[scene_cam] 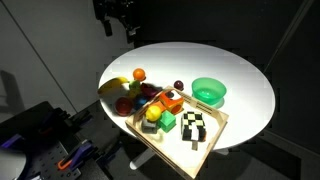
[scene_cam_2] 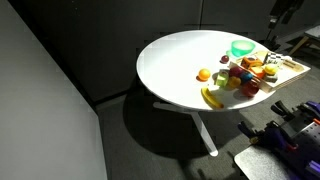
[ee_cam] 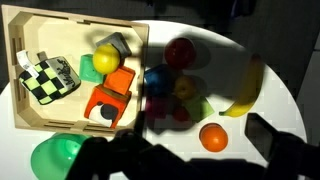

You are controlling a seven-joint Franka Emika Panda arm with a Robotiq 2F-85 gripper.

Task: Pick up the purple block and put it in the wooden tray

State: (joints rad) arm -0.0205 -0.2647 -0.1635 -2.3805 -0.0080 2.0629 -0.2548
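Magenta (small cube), the purple block (scene_cam: pixel 150 90) sits among fruit (scene_cam: pixel 138 73) beside the wooden tray (scene_cam: pixel 172 141); hand (scene_cam: pixel 122 28) open and empty.

Round white counter (scene_cam: pixel 235 70) carries a tray (ee_cam: pixel 70 14) at its edge, a bowl (scene_cam: pixel 209 92) beside it, a banana (scene_cam: pixel 115 85), an orange (scene_cam: pixel 138 73) and clustered fruit (scene_cam: pixel 140 97).

In an exterior view the white bench (scene_cam: pixel 190 58) carries a green bowl (scene_cam: pixel 209 92) at three o'clock from an orange (scene_cam: pixel 138 73). A banana (scene_cam: pixel 113 84) lies near that orange, at eight o'clock.
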